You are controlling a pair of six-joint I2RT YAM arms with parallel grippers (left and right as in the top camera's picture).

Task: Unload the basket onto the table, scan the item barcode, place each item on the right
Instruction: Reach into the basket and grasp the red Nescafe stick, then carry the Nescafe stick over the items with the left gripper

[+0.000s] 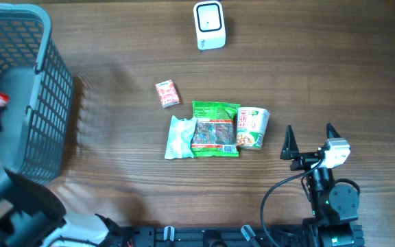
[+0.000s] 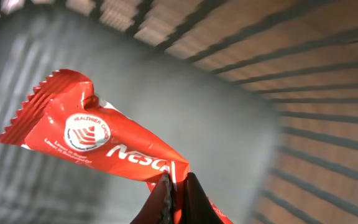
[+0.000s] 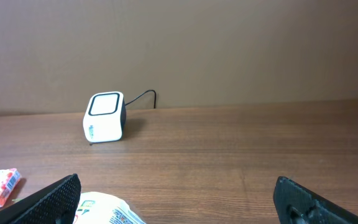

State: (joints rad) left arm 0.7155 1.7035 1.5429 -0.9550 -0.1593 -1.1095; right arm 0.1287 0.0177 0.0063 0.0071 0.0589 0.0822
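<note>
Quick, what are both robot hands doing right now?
Left gripper: closed, holding the red Nescafé sachet.
Right gripper: open, holding nothing.

table [image 1: 129, 182] bears basket [image 1: 55, 116], scanner [image 1: 209, 25], packets [image 1: 214, 129].

A: Left gripper [image 2: 176, 186]?
B: Jaws pinched together on a red sachet [image 2: 86, 130]; arm reaches far left.
A: Right gripper [image 1: 309, 134]?
B: Jaws spread wide, wrist level, low over the surface [image 1: 115, 171].
</note>
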